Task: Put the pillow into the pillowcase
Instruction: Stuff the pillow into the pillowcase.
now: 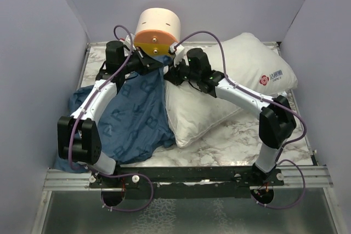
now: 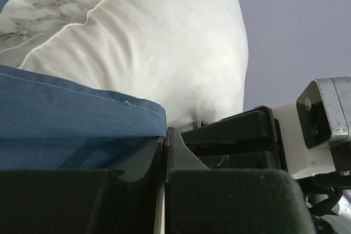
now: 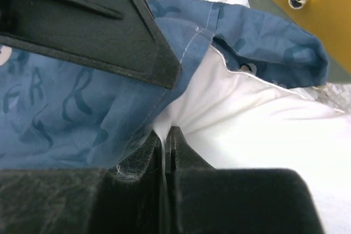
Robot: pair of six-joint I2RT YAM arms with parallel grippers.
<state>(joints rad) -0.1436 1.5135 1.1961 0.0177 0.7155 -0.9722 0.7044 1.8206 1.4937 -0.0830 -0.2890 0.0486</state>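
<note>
Pillow: on bench, right of centre, near corner against pillowcase. Plump, soft, light; likely squashes and bulges, so pinch corner or seam. Pillowcase: thin limp cloth, slumps shut; hold at hem.

Left pincer: closed on blue hem. Right pincer: closed where hem meets pillow; both cloths bunch into jaws, cannot tell which is held.

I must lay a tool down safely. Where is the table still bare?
Bare marble shows at the near edge, between the pillow and the front rail. A smaller patch lies in the far left corner. The far middle is crowded: the pillowcase, pillow and cylinder meet there.
</note>
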